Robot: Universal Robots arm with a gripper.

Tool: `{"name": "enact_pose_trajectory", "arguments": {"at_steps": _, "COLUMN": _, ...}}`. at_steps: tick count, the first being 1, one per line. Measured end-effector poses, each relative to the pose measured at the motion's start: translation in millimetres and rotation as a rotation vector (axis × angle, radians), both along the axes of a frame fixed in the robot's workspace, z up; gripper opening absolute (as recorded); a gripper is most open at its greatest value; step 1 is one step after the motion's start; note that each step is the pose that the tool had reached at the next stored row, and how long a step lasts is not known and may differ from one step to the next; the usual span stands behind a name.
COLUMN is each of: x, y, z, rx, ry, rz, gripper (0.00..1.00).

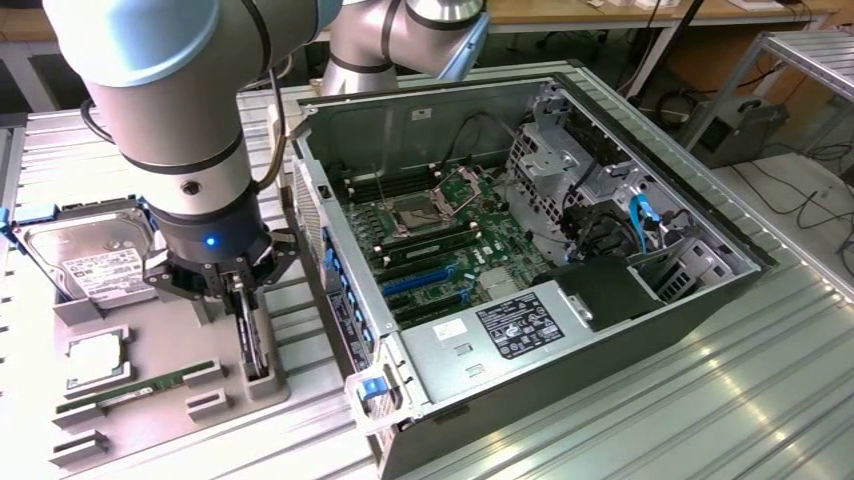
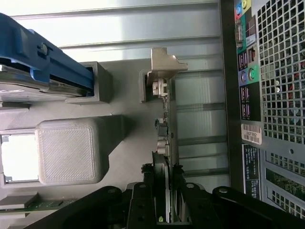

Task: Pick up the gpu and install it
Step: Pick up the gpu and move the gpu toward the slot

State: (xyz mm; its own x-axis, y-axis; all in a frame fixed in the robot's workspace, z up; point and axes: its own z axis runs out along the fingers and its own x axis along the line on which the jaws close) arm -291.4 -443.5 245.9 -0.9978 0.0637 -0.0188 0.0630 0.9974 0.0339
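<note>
The gpu [image 1: 252, 345] is a thin black card standing on edge in a slot of the grey parts holder [image 1: 160, 410], at the exterior view's left of the open computer case [image 1: 400, 120]. My gripper [image 1: 240, 292] is lowered straight down over the card's top edge. In the wrist view the gpu [image 2: 165, 126] runs away from my gripper [image 2: 163, 188], with its silver bracket [image 2: 164, 64] at the far end. The card's lower part is hidden inside the holder.
The holder also carries a silver hard drive [image 1: 91, 265] in a blue frame, a square chip [image 1: 96, 358] and a green memory stick [image 1: 134, 385]. The case's motherboard has blue expansion slots [image 1: 416, 285]. The case's perforated rear wall [image 2: 279, 95] stands close beside the gpu.
</note>
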Motion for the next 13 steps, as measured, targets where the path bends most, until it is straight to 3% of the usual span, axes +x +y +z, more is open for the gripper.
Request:
{"name": "enact_pose_trajectory", "arguments": {"at_steps": 6, "x": 0.0, "y": 0.0, "z": -0.1, "rx": 0.0000, "ry": 0.0001, "rz": 0.069, "gripper": 0.26}}
{"name": "enact_pose_trajectory", "arguments": {"at_steps": 13, "x": 0.0, "y": 0.0, "z": 1.1, "rx": 0.0003, "ry": -0.0002, "rz": 0.071, "gripper": 0.26}}
